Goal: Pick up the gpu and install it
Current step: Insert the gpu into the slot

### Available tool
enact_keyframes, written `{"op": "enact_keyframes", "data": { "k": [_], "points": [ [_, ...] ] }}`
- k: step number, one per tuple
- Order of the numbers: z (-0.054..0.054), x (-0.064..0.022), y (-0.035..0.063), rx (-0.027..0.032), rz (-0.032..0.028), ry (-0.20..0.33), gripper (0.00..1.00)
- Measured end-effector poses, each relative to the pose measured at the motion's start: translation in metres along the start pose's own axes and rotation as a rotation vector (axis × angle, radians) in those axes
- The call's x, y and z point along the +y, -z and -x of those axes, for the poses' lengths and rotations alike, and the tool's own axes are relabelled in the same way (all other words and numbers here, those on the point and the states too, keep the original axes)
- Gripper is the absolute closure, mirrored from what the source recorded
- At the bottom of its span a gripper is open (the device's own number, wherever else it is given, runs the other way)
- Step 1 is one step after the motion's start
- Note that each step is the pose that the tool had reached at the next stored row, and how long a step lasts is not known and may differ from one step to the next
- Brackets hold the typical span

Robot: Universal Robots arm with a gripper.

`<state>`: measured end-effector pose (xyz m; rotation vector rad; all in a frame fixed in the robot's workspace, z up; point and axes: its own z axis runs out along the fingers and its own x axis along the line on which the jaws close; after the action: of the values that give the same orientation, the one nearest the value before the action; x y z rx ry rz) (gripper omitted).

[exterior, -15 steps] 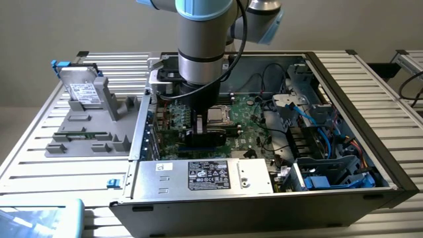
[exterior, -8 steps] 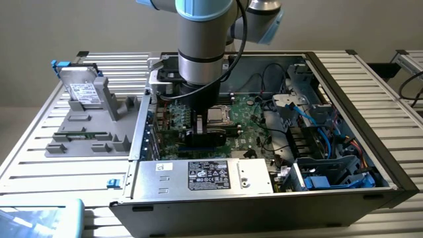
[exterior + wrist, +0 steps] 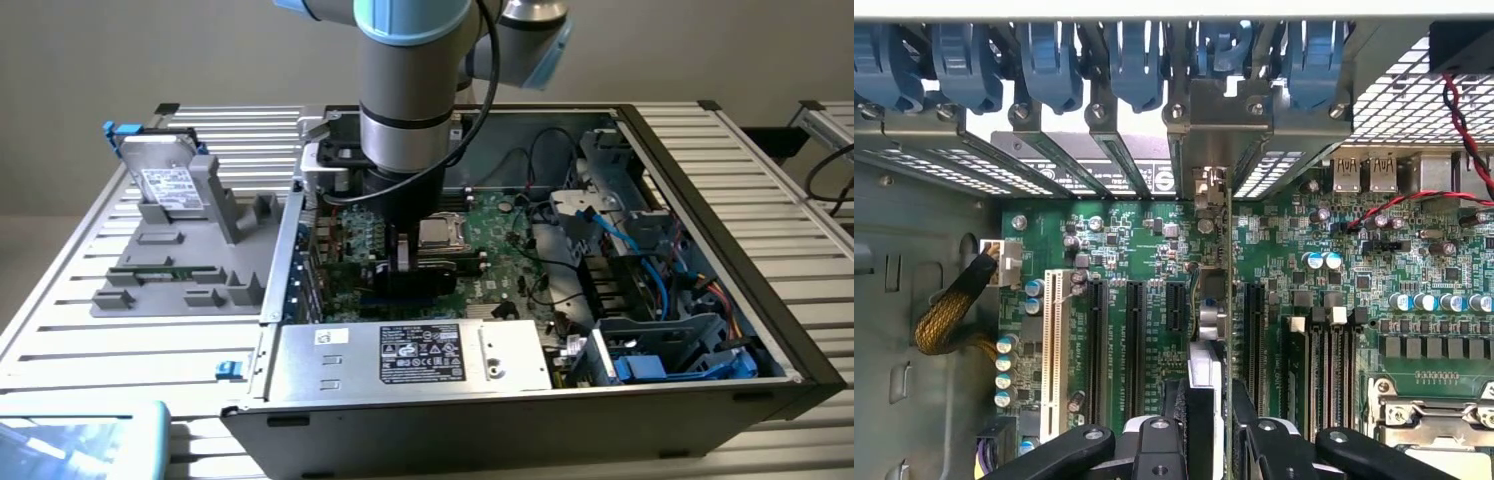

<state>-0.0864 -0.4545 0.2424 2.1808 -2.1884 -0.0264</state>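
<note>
Standing edge-on over the motherboard (image 3: 1154, 250), the one gpu (image 3: 1226, 300) is clamped in the gripper (image 3: 1206, 420), four black slots (image 3: 1097, 340) flanking it, blue latches (image 3: 1049, 65) beyond.

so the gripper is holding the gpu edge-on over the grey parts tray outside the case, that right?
Not quite. The gripper does hold the gpu edge-on, but inside the open computer case, above the motherboard and its expansion slots, not over the grey parts tray. The wrist view shows the card standing among the slots; the exterior view shows the arm reaching into the case.
</note>
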Motion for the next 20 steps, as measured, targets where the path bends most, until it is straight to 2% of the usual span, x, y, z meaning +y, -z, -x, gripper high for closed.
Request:
{"op": "enact_keyframes", "data": {
  "k": [20],
  "points": [
    [0.0004, 0.0001, -0.001, -0.0002, -0.0005, 0.0, 0.72]
  ]
}}
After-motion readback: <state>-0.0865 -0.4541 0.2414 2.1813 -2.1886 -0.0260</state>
